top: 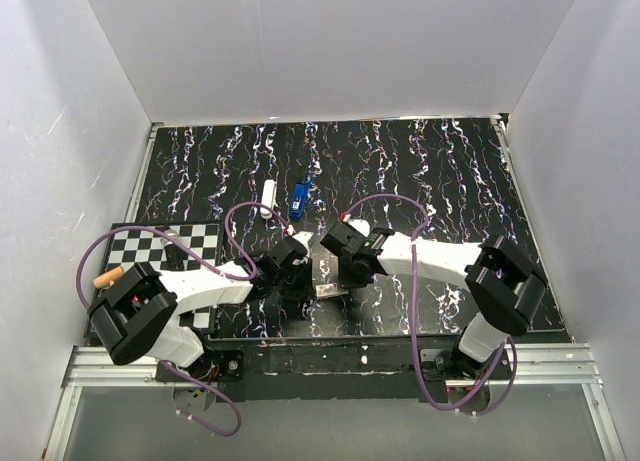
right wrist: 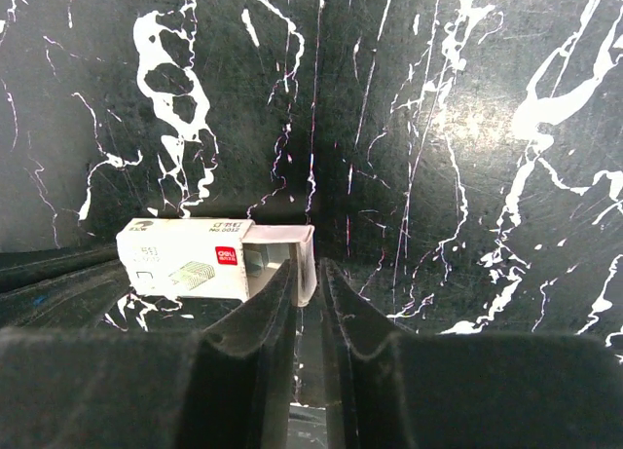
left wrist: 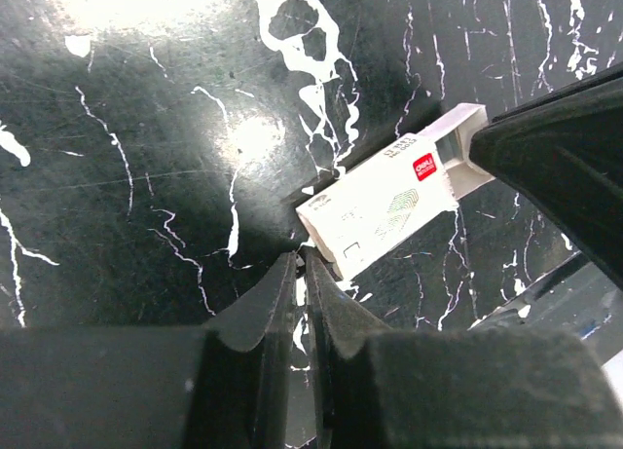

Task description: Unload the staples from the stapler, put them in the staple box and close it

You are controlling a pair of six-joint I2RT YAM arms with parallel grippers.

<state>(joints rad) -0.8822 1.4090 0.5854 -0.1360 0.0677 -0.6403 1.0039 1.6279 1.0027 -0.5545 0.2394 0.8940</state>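
The table (top: 420,171) is a black sheet streaked all over with white marbling, glossy enough to throw back a bright glare in the left wrist view, and plain white walls (top: 320,51) shut it in at the back and on both sides. The staple box (top: 330,289), small and white with a red label, lies flat on this sheet near its front edge, and the other places here are given from it. Its inner tray (right wrist: 284,254) is slid partly out of the sleeve at one end. The left gripper (left wrist: 302,274) is just to the left of the box, fingertips down near one corner of the sleeve, the jaws parted by only a thin slit with bare table showing through and nothing between them. The right gripper (right wrist: 307,279) is at the opposite end, over the pulled-out tray; its jaws stand a little wider apart, and the tray's end wall sits right at the gap, though whether the pads touch it cannot be told. The stapler (top: 299,198), blue, lies beyond the box, well apart from it and slightly to the left, untouched by either arm. A white oblong object (top: 268,196) lies just left of the stapler. Far to the left of the box a checkerboard mat (top: 190,243) covers the table's corner, with a tan handle (top: 107,277) at its near left edge. Nearer than the box, a metal rail (top: 330,366) runs along the table front, where the arm bases are bolted.
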